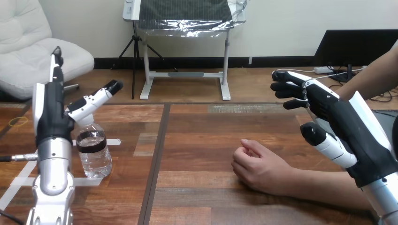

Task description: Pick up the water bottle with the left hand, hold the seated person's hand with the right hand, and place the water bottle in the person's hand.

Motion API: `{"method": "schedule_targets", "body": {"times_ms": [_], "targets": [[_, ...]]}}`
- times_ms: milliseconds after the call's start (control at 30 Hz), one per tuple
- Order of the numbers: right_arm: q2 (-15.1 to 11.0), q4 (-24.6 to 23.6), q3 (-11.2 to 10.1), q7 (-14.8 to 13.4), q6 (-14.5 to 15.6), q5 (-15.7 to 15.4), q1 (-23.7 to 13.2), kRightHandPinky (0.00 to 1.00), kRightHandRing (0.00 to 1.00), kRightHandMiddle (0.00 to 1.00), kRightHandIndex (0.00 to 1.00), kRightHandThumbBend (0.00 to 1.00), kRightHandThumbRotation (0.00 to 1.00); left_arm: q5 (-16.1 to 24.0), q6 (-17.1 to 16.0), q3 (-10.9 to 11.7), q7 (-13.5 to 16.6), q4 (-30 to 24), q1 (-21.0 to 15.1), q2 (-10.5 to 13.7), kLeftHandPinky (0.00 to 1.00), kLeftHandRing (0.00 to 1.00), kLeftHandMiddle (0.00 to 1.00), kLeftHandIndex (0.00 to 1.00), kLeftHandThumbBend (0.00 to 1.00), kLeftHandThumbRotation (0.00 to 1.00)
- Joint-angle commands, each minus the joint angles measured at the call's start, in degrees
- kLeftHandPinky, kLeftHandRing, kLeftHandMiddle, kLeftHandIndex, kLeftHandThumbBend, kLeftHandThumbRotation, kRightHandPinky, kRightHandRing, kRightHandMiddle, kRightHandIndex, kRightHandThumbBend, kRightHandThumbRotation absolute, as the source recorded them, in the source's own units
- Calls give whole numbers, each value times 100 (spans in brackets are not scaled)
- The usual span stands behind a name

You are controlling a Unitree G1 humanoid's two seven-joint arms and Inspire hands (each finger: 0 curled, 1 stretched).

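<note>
From the head view, the water bottle (94,152) stood upright on the bench (202,136). The left hand (50,117) was just beside it, fingers wide, thumb above the cap (probably lining up a grasp). The right hand (345,119), fingers spread and empty, hovered apart from the person's hand (260,166), with open bench between bottle and person.

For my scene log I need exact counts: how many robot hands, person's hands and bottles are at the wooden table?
Black-and-white robot hands: 2 (left hand, right hand)
Loosely curled person's hand: 1
Clear plastic water bottle with a dark label band: 1
Total: 4
</note>
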Motion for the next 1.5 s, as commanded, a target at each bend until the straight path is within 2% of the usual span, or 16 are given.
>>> {"method": "schedule_targets", "body": {"times_ms": [0,433,1067,1467], "targets": [[0,-276,42,-7,22,68,-134,73,80,81,84,100,100,0,-49,30,24,0,-178,122,100,100,100,100,95,33],[-35,-307,48,2,21,76,-119,72,80,81,84,100,100,-117,-92,124,-46,199,-116,123,97,100,100,100,98,26],[-55,-258,54,41,-39,125,-132,71,80,81,84,100,100,91,-67,-7,-6,538,-118,202,82,94,99,100,99,23],[-53,-288,50,50,-26,121,-131,71,79,81,84,100,100,140,128,-48,-10,728,-174,162,84,95,99,100,100,23]]}}
